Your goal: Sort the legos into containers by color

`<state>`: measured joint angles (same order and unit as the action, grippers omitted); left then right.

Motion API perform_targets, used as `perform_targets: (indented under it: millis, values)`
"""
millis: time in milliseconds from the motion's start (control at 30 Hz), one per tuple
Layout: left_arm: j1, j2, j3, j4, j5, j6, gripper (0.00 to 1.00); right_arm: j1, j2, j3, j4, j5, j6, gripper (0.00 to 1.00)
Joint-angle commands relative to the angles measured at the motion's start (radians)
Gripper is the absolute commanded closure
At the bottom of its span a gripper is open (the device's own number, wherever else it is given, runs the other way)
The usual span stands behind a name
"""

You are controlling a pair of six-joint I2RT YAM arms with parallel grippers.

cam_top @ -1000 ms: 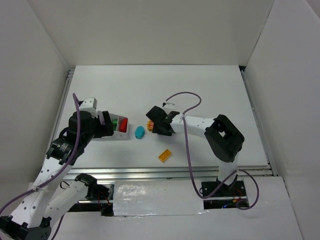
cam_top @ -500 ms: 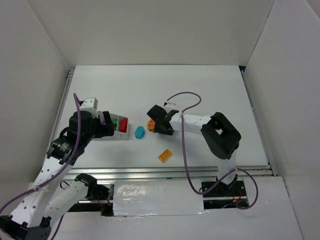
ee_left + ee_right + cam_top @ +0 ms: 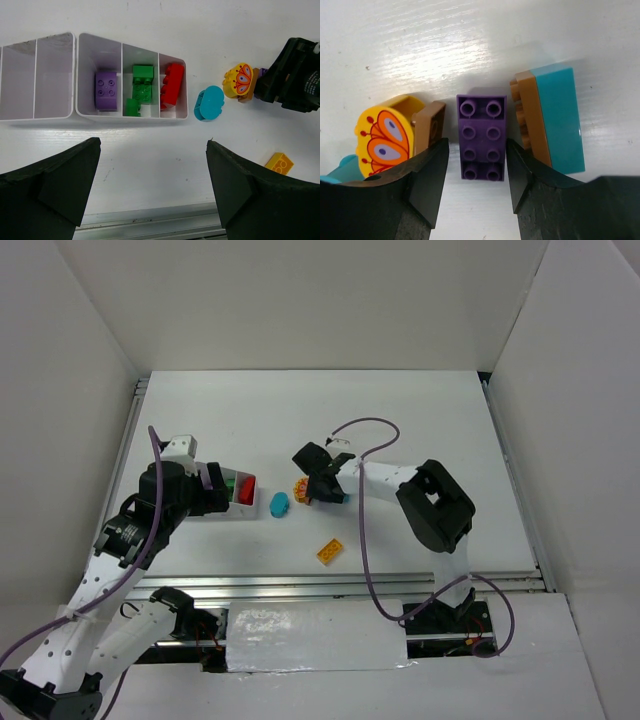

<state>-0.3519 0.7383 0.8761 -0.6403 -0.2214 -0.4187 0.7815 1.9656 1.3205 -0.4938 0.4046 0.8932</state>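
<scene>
At the centre of the table (image 3: 420, 410), the right arm differs from a second ago. Its elbow has swung toward the left arm, the purple cable loop has shifted with it, and the wrist has turned so that a teal edge now shows beside the right gripper (image 3: 477, 143). The left arm, the teal oval (image 3: 210, 102) and the yellow brick (image 3: 280, 163) lie as before.

Right arm pose: I read the forearm reaching left from a folded elbow. Its fingers (image 3: 427, 175) stand partly apart astride the loose purple brick (image 3: 481, 122), which lies flat on the table. A strip of table shows between one finger and the brick, so nothing is clamped.

Left arm pose: the elbow is folded. The left gripper (image 3: 152, 150) hangs above the white tray (image 3: 130, 117), jaws spread fully, holding nothing.

Materials and shapes: all the legos are glossy moulded plastic. The loose purple brick is a two-by-four studded rectangle. In the right wrist view, a rounded yellow piece (image 3: 385, 137) printed with an orange butterfly stands to its left, backed by a brown block (image 3: 431, 125). To its right, a smooth teal slab (image 3: 560, 120) is joined to a brown studded plate (image 3: 527, 117). The tray is thin-walled with a slanted end. Its last three compartments hold a sorted purple brick (image 3: 106, 90), green bricks (image 3: 141, 87) and a red brick (image 3: 172, 86). The teal oval lies just beside that end.
</scene>
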Motion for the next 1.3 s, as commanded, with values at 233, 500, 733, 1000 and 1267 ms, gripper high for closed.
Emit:
perform_targets:
  millis: [233, 500, 733, 1000, 1267]
  values:
    - [-0.009, 0.009, 0.001, 0.045, 0.016, 0.017, 0.01, -0.01, 0.01, 0.003, 0.0, 0.002, -0.025, 0.63]
    - [-0.009, 0.015, 0.003, 0.05, 0.03, 0.018, 0.01, -0.007, -0.097, -0.013, 0.015, 0.005, -0.074, 1.0]
    - [-0.009, 0.015, 0.017, 0.065, 0.161, -0.035, 0.01, 0.119, -0.304, -0.095, 0.104, 0.03, -0.171, 1.0]
    - [-0.01, -0.005, 0.015, 0.134, 0.41, -0.203, 0.01, 0.303, -0.494, -0.25, 0.544, -0.382, -0.424, 1.0]
    - [-0.009, -0.033, 0.031, 0.093, 0.45, -0.203, 0.0, 0.308, -0.528, -0.291, 0.742, -0.521, -0.412, 1.0]
